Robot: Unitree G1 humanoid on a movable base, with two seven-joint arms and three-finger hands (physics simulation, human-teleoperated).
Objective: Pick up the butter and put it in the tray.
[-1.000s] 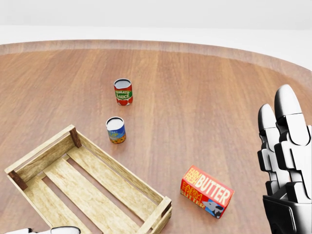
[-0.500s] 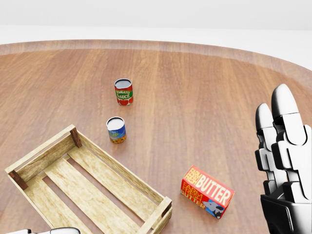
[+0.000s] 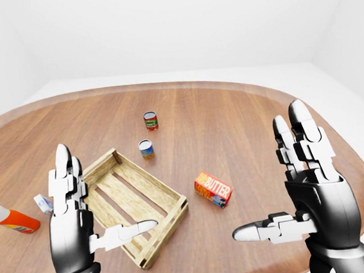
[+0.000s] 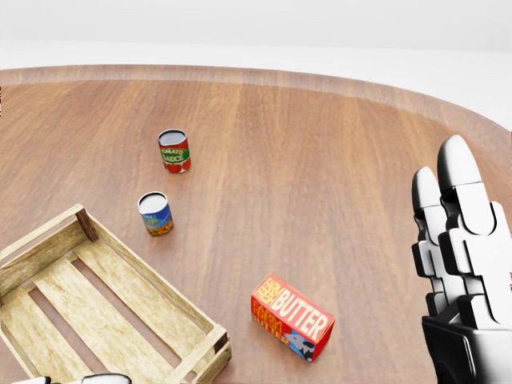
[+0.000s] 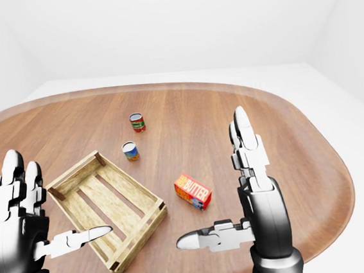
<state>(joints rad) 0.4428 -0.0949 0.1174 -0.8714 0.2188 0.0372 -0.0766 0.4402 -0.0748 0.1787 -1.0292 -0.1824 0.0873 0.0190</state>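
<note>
The butter is a red and orange box lying flat on the wooden table, to the right of the tray's near corner. The tray is an empty slatted wooden crate at the lower left of the head view. My right hand is open with its fingers up and thumb pointing left, held above the table to the right of the butter and apart from it. My left hand is open too, raised over the left side of the tray. Neither hand holds anything.
A tomato sauce can and a blue can stand above the tray in the head view. An orange bottle and a small white packet lie left of the tray. The table's round edge curves past my right hand.
The whole head view has shifted: butter, cans and tray all slid left in the picture, so the camera has moved right. My right hand stays open at the view's right edge.
</note>
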